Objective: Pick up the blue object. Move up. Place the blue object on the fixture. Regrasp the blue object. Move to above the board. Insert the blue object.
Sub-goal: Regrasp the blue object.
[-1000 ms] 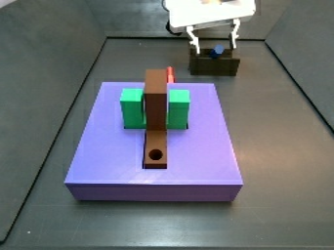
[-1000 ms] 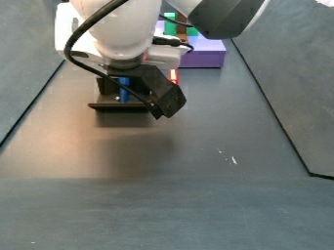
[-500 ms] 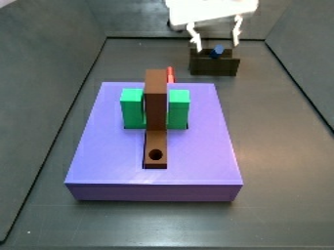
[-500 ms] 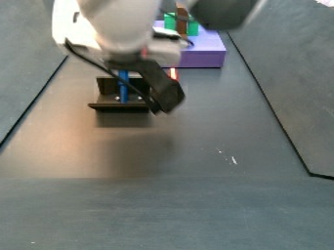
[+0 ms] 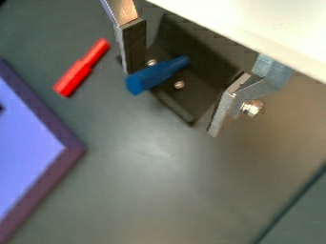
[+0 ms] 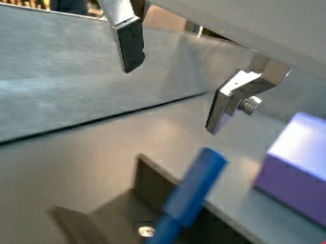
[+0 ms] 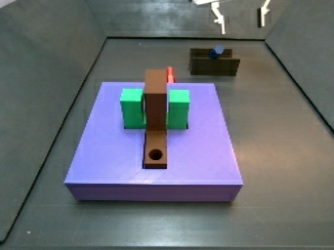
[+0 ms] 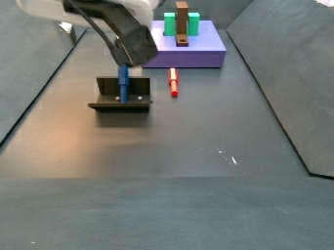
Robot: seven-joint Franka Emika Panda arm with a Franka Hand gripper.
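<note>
Gripper [image 5: 186,78]: empty, fingers spread, raised above fixture.
Blue object [image 5: 156,73]: stood tilted in fixture [image 8: 120,96] slot.
Red peg [image 8: 174,85]: on floor beside board [image 7: 196,146].

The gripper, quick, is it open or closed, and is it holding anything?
Gripper: open, holding nothing, raised above the fixture. The blue object rests in the fixture, apart from both fingers.

Side views: opposite ends of the worktop, both high, sharing lavender slab board [image 7: 154,137] and dark box-like fixture [image 8: 120,95]. Wrist views: close above the fixture, past the hand [image 5: 192,71].
</note>
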